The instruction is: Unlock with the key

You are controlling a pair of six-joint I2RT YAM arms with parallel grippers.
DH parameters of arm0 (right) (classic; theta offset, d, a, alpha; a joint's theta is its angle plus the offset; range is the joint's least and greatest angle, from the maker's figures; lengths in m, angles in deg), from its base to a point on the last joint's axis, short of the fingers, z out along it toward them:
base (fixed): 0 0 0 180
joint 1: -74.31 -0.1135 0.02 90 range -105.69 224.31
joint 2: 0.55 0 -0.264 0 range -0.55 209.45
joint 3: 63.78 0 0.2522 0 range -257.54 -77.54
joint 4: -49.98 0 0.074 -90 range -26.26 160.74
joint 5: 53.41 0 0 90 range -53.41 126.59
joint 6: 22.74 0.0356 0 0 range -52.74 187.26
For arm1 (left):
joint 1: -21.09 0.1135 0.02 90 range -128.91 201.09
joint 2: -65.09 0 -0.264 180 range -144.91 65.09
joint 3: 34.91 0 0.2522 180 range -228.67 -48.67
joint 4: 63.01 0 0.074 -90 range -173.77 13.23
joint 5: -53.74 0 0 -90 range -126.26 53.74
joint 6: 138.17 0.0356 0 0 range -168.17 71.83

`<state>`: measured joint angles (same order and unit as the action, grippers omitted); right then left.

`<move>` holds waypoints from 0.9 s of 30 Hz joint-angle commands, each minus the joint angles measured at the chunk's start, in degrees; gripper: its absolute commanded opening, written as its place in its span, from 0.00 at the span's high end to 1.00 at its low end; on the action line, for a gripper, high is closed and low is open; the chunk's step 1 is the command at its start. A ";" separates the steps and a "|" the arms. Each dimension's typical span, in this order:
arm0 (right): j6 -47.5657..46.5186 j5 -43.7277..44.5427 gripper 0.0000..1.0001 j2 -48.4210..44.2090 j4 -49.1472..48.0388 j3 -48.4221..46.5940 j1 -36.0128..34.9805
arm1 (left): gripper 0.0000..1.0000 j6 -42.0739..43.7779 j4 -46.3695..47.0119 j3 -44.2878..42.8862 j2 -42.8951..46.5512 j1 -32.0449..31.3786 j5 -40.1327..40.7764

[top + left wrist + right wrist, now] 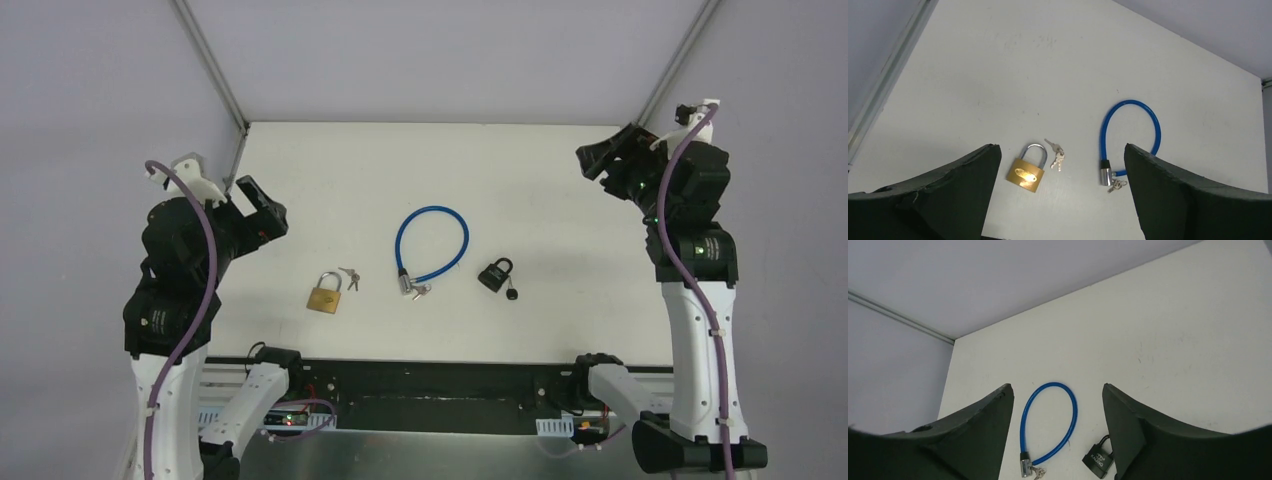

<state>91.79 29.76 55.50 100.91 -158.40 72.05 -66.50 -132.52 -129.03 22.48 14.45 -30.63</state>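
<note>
A brass padlock (325, 294) lies on the white table with loose silver keys (349, 278) beside its shackle; both show in the left wrist view, padlock (1026, 173) and keys (1056, 154). A blue cable lock (432, 243) lies in a loop at the middle, with keys at its metal barrel (407, 287). It also shows in the right wrist view (1048, 425). A black padlock (494, 274) with a black-headed key (513, 294) lies to the right. My left gripper (262, 212) is open and empty, raised at the left. My right gripper (603, 160) is open and empty, raised at the far right.
The white table (440, 170) is bounded by grey walls with metal corner rails (210, 60). A black rail with wiring (430, 385) runs along the near edge between the arm bases.
</note>
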 commanded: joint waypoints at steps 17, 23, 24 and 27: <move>19.56 2.06 0.35 23.78 -10.10 11.73 -29.24 | 0.22 -25.33 10.27 27.76 -11.22 0.48 -9.58; 19.03 0.77 0.49 32.85 -11.76 9.80 -36.20 | 0.45 -31.46 13.08 30.51 -21.48 0.00 -12.00; 18.67 0.57 0.50 33.94 -11.57 9.34 -36.91 | 0.46 -32.20 14.14 30.60 -22.87 -0.54 -12.34; 18.05 1.69 0.53 36.17 -9.74 8.40 -38.12 | 0.45 -35.25 14.51 29.87 -26.54 -2.60 -10.11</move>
<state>110.44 30.74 90.45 92.25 -146.36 35.07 -95.83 -121.26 -98.64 -1.37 13.84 -41.58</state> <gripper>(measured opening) 0.487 0.544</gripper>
